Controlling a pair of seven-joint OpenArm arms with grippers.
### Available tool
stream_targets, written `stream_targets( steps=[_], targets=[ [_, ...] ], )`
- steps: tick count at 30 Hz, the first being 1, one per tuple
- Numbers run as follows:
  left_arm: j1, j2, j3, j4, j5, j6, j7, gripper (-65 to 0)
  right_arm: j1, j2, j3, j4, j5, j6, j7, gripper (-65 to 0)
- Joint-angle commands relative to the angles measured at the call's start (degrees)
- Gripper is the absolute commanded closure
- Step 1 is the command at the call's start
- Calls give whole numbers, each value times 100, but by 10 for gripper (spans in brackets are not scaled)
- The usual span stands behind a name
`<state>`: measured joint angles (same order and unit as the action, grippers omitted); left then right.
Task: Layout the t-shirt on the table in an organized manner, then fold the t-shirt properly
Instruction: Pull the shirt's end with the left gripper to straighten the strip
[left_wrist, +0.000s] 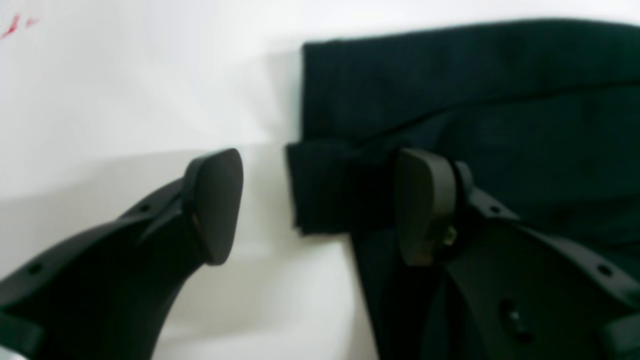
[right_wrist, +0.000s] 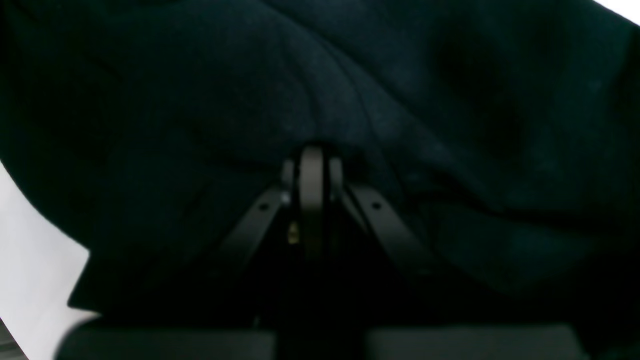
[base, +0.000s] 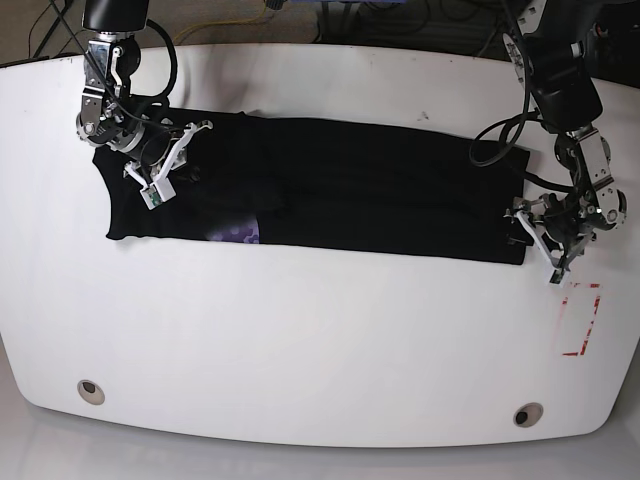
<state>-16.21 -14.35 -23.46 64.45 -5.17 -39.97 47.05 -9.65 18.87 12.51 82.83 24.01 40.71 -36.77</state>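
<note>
Matt black cloth t-shirt (base: 330, 190), glossy smooth white table (base: 300, 340), two metal grommets (base: 90, 391), gripper pads (left_wrist: 215, 200) looked matt black plastic.

cables (base: 300, 12) | behind far table edge | dark, yellow

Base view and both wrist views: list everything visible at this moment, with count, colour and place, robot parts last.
t-shirt: one, black, folded into a long strip across the far half of the table; a purple patch shows at its near edge.
table: one, glossy white, fills the base view.
grommets: two, metal, near front corners.
red dashed mark: one, near the table's edge, just in front of the left gripper.
cables: several, yellow and dark, behind the table.
left gripper: one, black, jaws open astride the shirt's end edge.
right gripper: one, black, jaws closed, with shirt cloth all around it.
</note>
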Motion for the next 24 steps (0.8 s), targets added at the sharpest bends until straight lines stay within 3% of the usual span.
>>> stream_targets(
  steps=[1,9,24],
  targets=[
    [-142,-99,-14,101,-59,-3,-85,-394,-59,7,-16,-23,-366,-71,-415,-3],
    [-151,-99,-14,101,-59,-3,-85,-160,-59,-98,-16,-23,-366,-71,-415,-3],
    [-80,-108,-49,382,-68,-3,21,-132,-50,-107,-16,-23,-366,-71,-415,-3]
  ],
)
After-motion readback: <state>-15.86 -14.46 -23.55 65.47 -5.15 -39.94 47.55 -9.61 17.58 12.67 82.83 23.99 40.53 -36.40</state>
